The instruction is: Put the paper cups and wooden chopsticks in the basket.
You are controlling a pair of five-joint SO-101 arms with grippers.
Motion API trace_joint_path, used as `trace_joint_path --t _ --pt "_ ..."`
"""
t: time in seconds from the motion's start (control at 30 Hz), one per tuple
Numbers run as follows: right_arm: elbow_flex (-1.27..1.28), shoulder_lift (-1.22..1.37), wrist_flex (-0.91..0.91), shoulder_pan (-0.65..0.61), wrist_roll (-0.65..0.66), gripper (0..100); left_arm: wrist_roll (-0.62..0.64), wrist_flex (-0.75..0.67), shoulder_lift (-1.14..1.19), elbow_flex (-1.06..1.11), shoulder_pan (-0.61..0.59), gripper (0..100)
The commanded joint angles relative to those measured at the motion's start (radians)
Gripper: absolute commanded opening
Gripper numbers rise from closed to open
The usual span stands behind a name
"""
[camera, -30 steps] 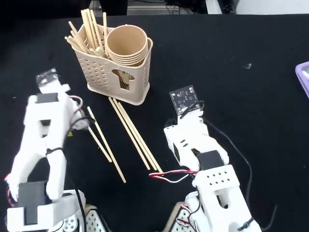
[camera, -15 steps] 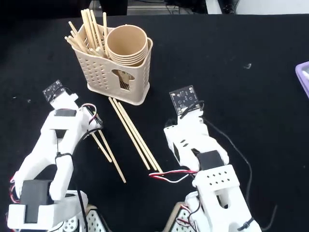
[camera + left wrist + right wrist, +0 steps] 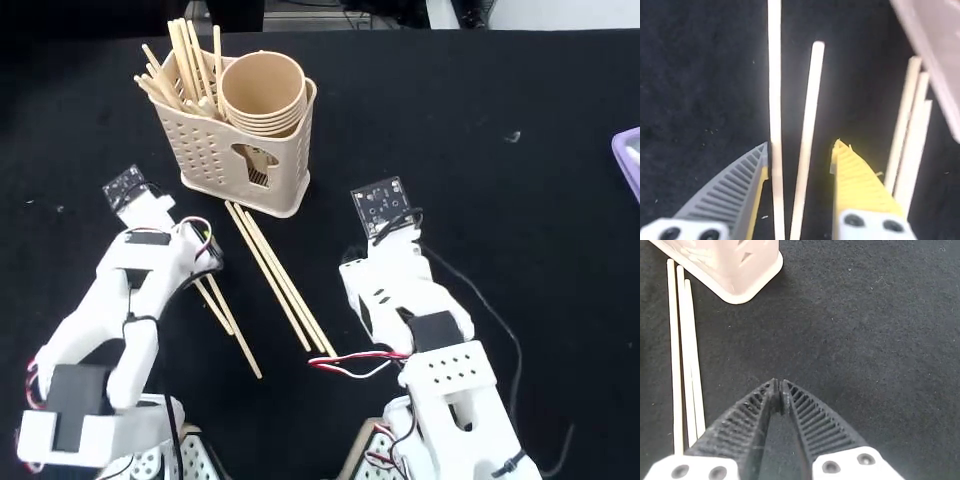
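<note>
- Wooden chopsticks like these looked thin and light. They were probably stiff along their length, but smooth enough to roll or pivot in a pinch, so a hold across both sticks near mid-length seemed the safest.
- The left end effector was spread low over the tabletop, with a loose pair of chopsticks lying between its jaws.
- One stick of that pair ran right along the grey jaw. The other lay nearer the yellow jaw, and contact there could not be told.
- Both sticks ran on past the tips, roughly in line with the jaws.
- A bundle of three chopsticks lay outside the yellow jaw, just beside it and apart from the pair.
- The basket stood beyond that bundle, ahead of the left end effector. It already held stacked paper cups and a leaning sheaf of chopsticks.
- The right end effector was pressed together on nothing over bare tabletop, with the bundle off to one side and the basket's corner ahead of its tips.
</note>
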Motion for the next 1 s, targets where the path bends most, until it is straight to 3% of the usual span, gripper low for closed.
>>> trace_joint_path --t 0.0,0.2,0.37,0.47,0.87,0.97 --pt "-0.008 -0.002 -0.021 -0.006 0.014 1.5 0.011 -0.009 0.063 -0.021 0.008 21" --pt "-0.008 -0.004 -0.021 -0.006 0.014 1.5 0.011 0.075 0.092 -0.074 -0.047 20" --pt "-0.008 -0.004 -0.021 -0.006 0.014 1.5 0.006 0.08 0.095 -0.081 -0.094 2" --pt "-0.008 -0.004 -0.021 -0.006 0.014 1.5 0.009 0.08 0.095 -0.076 -0.108 7" --pt "-0.008 -0.004 -0.021 -0.006 0.014 1.5 0.003 0.091 0.084 -0.128 -0.188 3" --pt "-0.008 -0.004 -0.021 -0.006 0.014 1.5 -0.064 0.135 0.046 -0.183 -0.228 3"
